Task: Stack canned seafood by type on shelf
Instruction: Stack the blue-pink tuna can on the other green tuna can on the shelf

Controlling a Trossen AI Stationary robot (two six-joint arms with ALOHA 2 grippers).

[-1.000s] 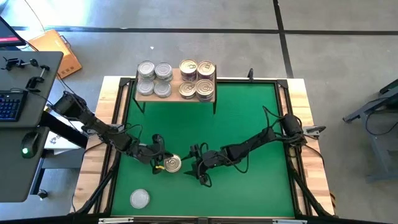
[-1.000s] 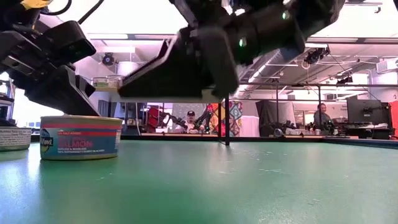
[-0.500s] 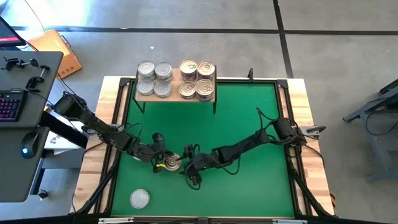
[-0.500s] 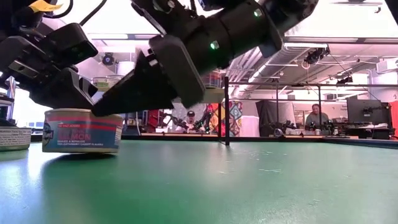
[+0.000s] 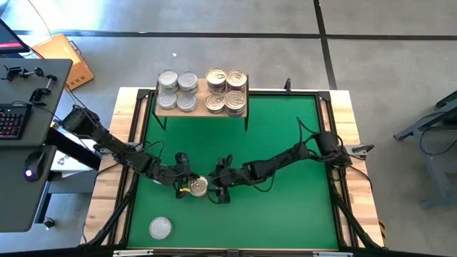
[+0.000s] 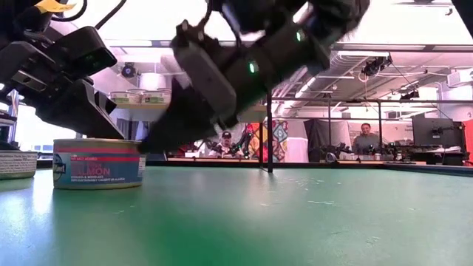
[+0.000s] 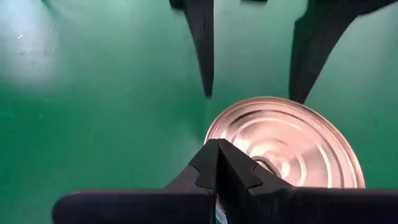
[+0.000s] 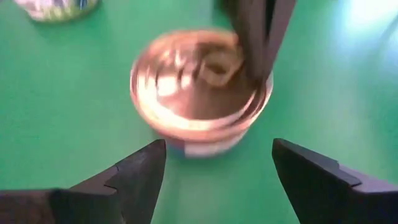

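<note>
A gold-lidded can of seafood [image 5: 198, 187] [image 6: 98, 164] stands upright on the green mat [image 5: 285, 143], left of the middle. My left gripper [image 5: 186, 185] [image 7: 217, 168] is shut at its left side. My right gripper [image 5: 214, 191] [image 8: 217, 149] is open just right of the can [image 8: 199, 93], fingertips short of it, tilted down; I cannot tell whether a tip touches it. The shelf [image 5: 201, 107] at the far edge carries silver-lidded cans [image 5: 177, 91] on its left and gold-lidded cans [image 5: 226, 91] on its right. One silver-lidded can [image 5: 161, 228] stands near the front left. My left gripper has its shut fingertips [image 8: 256, 43] on the can's lid near the rim [image 7: 249, 163] on the side toward the table's left edge. The fingers slant down from the left. The can stands flat on the mat.
A pale wood frame [image 5: 128, 143] borders the mat. A desk with a keyboard [image 5: 11, 121] stands beyond the table's left edge. The mat's right half and the strip in front of the shelf hold only my right arm and its cables [image 5: 307, 153]. People sit in the room behind [image 6: 366, 137].
My right gripper has gone toward the table's left edge, up to the gold-lidded can, sinking a little and rolling about its own axis; its fingers stay as wide apart as before. My left gripper and the can have kept their place.
</note>
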